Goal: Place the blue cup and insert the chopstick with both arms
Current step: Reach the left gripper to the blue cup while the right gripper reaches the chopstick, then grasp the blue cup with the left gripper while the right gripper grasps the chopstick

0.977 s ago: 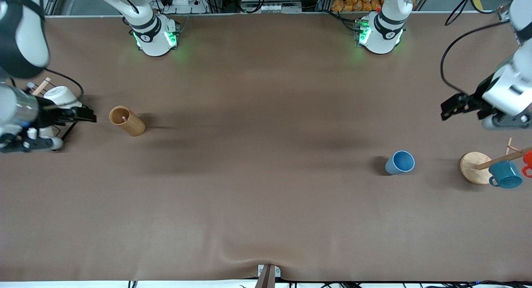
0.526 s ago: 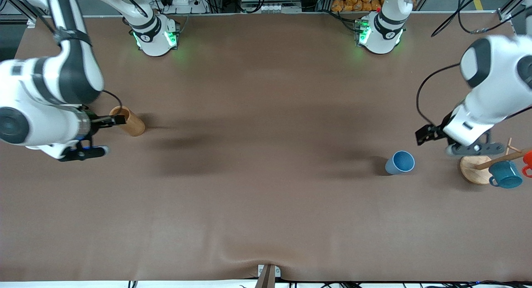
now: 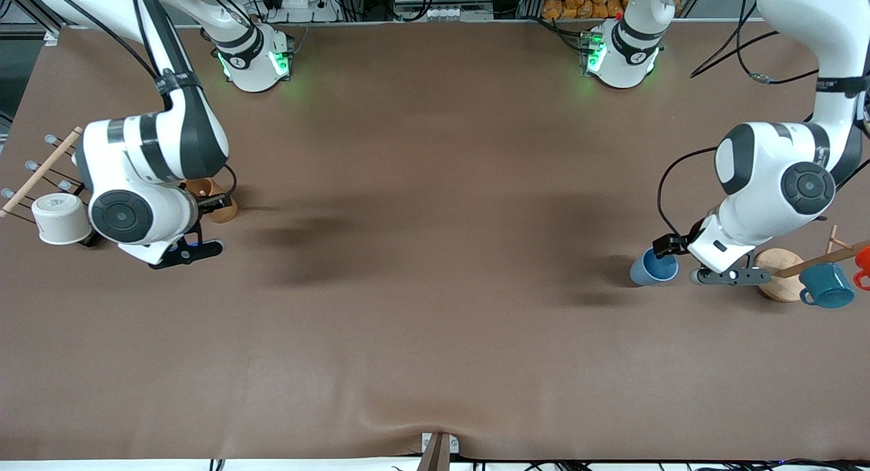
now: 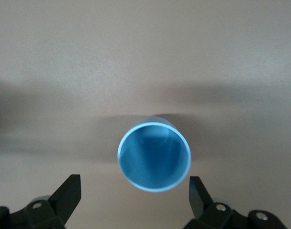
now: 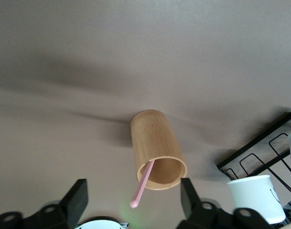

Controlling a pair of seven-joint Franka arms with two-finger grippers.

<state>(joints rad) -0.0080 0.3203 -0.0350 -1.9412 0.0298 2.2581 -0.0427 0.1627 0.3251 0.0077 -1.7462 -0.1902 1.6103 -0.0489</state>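
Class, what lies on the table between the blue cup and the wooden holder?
Nothing: in the front view only bare table lies between the blue cup and the wooden holder.

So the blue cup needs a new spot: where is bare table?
The wide stretch between the blue cup and the bamboo holder is bare. Crowded: the mug rack beside the open left hand, and the cup rack by the open right hand.
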